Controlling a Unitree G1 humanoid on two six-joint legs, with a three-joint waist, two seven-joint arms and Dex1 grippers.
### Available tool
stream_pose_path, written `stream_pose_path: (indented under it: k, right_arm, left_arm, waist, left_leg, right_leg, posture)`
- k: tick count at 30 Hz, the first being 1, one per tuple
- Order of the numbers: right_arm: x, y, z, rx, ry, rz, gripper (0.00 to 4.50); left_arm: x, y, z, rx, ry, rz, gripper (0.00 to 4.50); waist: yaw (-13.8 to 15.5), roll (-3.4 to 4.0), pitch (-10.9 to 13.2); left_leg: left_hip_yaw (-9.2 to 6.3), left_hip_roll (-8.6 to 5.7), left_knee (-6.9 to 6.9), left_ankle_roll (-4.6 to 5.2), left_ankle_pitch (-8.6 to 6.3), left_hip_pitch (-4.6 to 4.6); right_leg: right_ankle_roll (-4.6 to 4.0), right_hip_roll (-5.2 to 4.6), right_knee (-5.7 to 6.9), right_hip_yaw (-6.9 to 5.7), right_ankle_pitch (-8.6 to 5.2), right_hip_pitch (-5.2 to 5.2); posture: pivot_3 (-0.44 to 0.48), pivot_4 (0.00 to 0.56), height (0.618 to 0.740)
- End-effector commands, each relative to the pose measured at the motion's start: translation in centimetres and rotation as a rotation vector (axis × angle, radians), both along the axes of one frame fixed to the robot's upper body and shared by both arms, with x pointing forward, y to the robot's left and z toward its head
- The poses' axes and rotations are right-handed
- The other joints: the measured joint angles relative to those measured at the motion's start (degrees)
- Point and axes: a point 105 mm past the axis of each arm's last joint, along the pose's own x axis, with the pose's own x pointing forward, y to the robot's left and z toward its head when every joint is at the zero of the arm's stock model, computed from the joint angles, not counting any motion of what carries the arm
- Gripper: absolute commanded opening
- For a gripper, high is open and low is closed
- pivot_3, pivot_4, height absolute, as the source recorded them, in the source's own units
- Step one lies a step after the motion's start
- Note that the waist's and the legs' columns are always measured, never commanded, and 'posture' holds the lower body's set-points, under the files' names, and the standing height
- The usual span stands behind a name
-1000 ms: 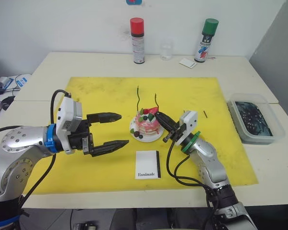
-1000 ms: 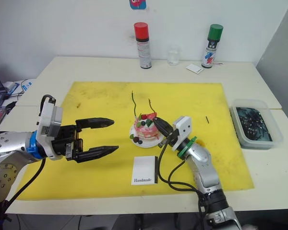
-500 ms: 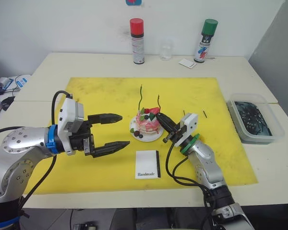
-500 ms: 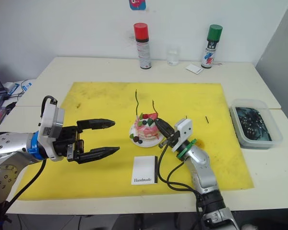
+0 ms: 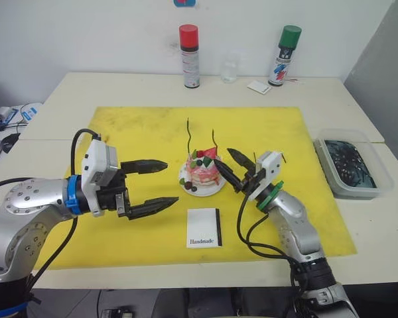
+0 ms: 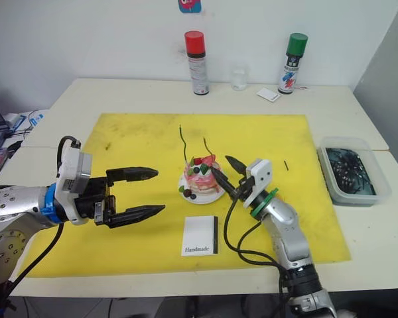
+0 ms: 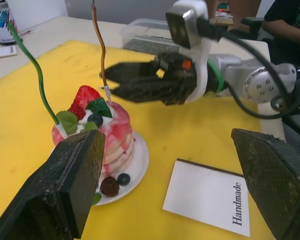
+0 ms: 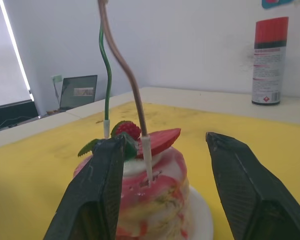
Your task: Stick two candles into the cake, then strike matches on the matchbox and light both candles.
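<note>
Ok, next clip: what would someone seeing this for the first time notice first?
The pink cake at the middle of the yellow mat, with two thin candles standing up from its top. The left hand and right hand flank it, both open and holding nothing. The white matchbox lies flat on the mat in front of the cake.
</note>
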Motion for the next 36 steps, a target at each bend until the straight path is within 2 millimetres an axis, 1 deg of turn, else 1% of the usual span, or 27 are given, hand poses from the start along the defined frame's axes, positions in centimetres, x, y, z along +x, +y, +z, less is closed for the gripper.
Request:
stream_pose_path:
  k: [1, 3, 4, 5, 7, 9, 11, 12, 14, 15, 16, 18, 21, 25, 27, 31, 36]
  right_arm:
    - [-0.7, -2.0, 1.5, -0.007, -0.009, -0.018, 2.74]
    - [-1.5, -3.1, 1.2, -0.053, 0.035, -0.004, 2.74]
    - [-2.0, -3.5, 0.8, -0.098, 0.060, -0.002, 2.74]
    - [-2.2, -3.8, 0.6, -0.128, 0.076, -0.001, 2.74]
    - [-3.1, -4.5, 0.2, -0.228, 0.088, 0.004, 2.74]
    - [-4.3, -4.9, -0.3, -0.317, 0.113, 0.065, 2.74]
    - [-5.5, -5.0, -0.6, -0.382, 0.167, 0.154, 2.37]
    - [-5.8, -5.1, -0.7, -0.402, 0.185, 0.180, 2.15]
    - [-6.7, -5.0, -0.8, -0.470, 0.194, 0.266, 1.45]
    - [-7.1, -5.0, -0.9, -0.506, 0.197, 0.307, 1.11]
    - [-7.4, -4.9, -1.0, -0.538, 0.202, 0.342, 0.66]
    - [-7.7, -5.0, -1.3, -0.585, 0.224, 0.388, 0.03]
    - [-8.0, -5.1, -2.1, -0.646, 0.257, 0.433, 0.03]
    - [-8.2, -5.1, -3.3, -0.708, 0.284, 0.468, 0.03]
    - [-8.3, -4.9, -3.7, -0.725, 0.284, 0.480, 0.03]
    - [-7.9, -4.0, -4.1, -0.735, 0.287, 0.483, 0.03]
    - [-7.6, -3.0, -4.6, -0.744, 0.302, 0.490, 0.03]
  left_arm:
    - [0.5, 1.2, -0.5, 0.020, 0.091, 0.081, 4.50]
    - [0.6, 2.3, -1.4, 0.012, 0.251, 0.141, 4.50]
    - [0.2, 2.8, -1.8, 0.009, 0.342, 0.148, 4.50]
    - [-0.1, 3.0, -2.0, 0.005, 0.396, 0.148, 4.50]
    - [-1.4, 3.8, -3.2, 0.023, 0.612, 0.147, 4.50]
    - [-2.7, 4.0, -4.1, 0.015, 0.815, 0.133, 4.50]
    - [-3.7, 3.8, -4.5, 0.007, 0.970, 0.102, 4.50]
    - [-4.0, 3.7, -4.6, 0.002, 1.016, 0.093, 4.50]
    - [-4.2, 3.4, -5.0, -0.001, 1.100, 0.082, 4.50]
    - [-4.0, 3.1, -5.3, -0.010, 1.123, 0.082, 4.50]
    - [-3.6, 2.9, -5.5, -0.022, 1.146, 0.085, 4.50]
    - [-2.6, 2.3, -5.8, -0.052, 1.172, 0.089, 4.50]
    - [-1.4, 1.2, -6.1, -0.095, 1.192, 0.071, 4.50]
    - [-0.9, -0.1, -6.5, -0.100, 1.188, 0.052, 4.50]
    - [-0.6, -0.5, -6.6, -0.106, 1.182, 0.053, 4.50]
    - [-0.1, -1.8, -6.7, -0.144, 1.173, 0.028, 4.50]
    - [-0.1, -2.8, -7.4, -0.173, 1.177, 0.032, 4.50]
  waist:
    - [0.0, 0.00, 0.0]
    - [0.0, -0.01, 0.0]
    - [0.0, 0.00, 0.0]
    - [0.0, 0.00, 0.0]
    - [-0.1, 0.00, 0.0]
    - [-0.2, 0.00, 0.0]
    - [-0.2, 0.02, 0.0]
    - [-0.1, 0.03, 0.0]
    - [-0.1, 0.00, 0.1]
    - [0.0, 0.00, 0.1]
    - [0.0, 0.01, 0.1]
    - [0.0, 0.00, 0.1]
    - [0.1, -0.07, 0.0]
    - [0.1, -0.08, 0.0]
    - [0.1, -0.08, 0.0]
    - [0.0, -0.08, 0.0]
    - [0.0, -0.08, 0.0]
  left_leg:
    - [0.00, 0.00, 0.00, 0.00, 0.00, 0.00]
    - [-0.02, 0.00, 0.01, 0.00, 0.00, -0.01]
    - [-0.03, 0.00, -0.01, 0.00, 0.00, -0.01]
    - [-0.04, 0.01, -0.03, 0.00, 0.00, -0.01]
    - [-0.03, 0.01, -0.05, 0.00, 0.00, -0.01]
    - [-0.02, 0.03, -0.07, 0.00, 0.00, -0.07]
    - [-0.02, 0.02, -0.10, 0.00, 0.00, -0.07]
    - [-0.02, 0.02, -0.09, 0.00, 0.00, -0.07]
    - [-0.02, 0.02, -0.07, 0.00, 0.00, -0.07]
    - [-0.02, 0.01, -0.06, 0.00, 0.00, -0.09]
    - [-0.02, 0.01, -0.05, 0.00, 0.00, -0.09]
    - [-0.01, -0.02, 0.00, 0.00, 0.00, -0.09]
    - [-0.01, -0.04, 0.09, 0.01, 0.00, -0.14]
    - [-0.12, -0.04, 0.08, 0.01, 0.00, -0.30]
    - [-0.15, -0.04, 0.07, 0.01, 0.00, -0.36]
    - [-0.19, -0.04, 0.07, 0.01, 0.00, -0.40]
    - [-0.22, -0.06, 0.12, 0.00, 0.00, -0.42]
  right_leg:
    - [0.00, 0.00, 0.00, 0.00, 0.00, 0.00]
    - [0.00, 0.00, 0.00, -0.02, 0.00, 0.00]
    - [-0.01, 0.00, 0.00, -0.04, -0.02, 0.01]
    - [-0.02, 0.00, 0.01, -0.03, -0.03, -0.02]
    - [-0.02, 0.00, 0.00, -0.01, -0.04, -0.05]
    - [-0.04, 0.01, 0.01, 0.02, -0.05, -0.18]
    - [0.07, 0.01, 0.02, 0.02, -0.13, -0.21]
    - [0.17, 0.01, 0.02, 0.02, -0.19, -0.20]
    - [0.17, 0.01, 0.02, 0.00, -0.19, -0.19]
    - [0.18, 0.01, 0.02, 0.00, -0.20, -0.20]
    - [0.18, 0.01, 0.01, 0.00, -0.20, -0.20]
    - [0.19, 0.01, 0.01, 0.00, -0.20, -0.18]
    - [0.22, 0.02, 0.01, -0.05, -0.19, -0.15]
    - [0.18, 0.01, 0.00, -0.01, -0.16, -0.27]
    - [0.01, 0.01, 0.01, -0.02, -0.06, -0.33]
    - [0.00, 0.01, 0.04, -0.04, -0.06, -0.38]
    - [0.03, -0.01, 0.05, -0.05, -0.03, -0.36]
  posture:
    - [0.000, 0.150, 0.740]
    - [0.000, 0.150, 0.740]
    - [0.000, 0.150, 0.740]
    - [0.000, 0.150, 0.740]
    - [0.000, 0.150, 0.740]
    - [0.000, 0.150, 0.740]
    - [0.000, 0.150, 0.740]
    - [0.000, 0.150, 0.740]
    - [0.000, 0.150, 0.740]
    - [0.000, 0.150, 0.740]
    - [0.000, 0.150, 0.740]
    - [0.000, 0.150, 0.740]
    - [0.000, 0.150, 0.740]
    - [0.000, 0.150, 0.740]
    - [0.000, 0.150, 0.740]
    - [0.000, 0.150, 0.740]
    - [0.000, 0.150, 0.740]
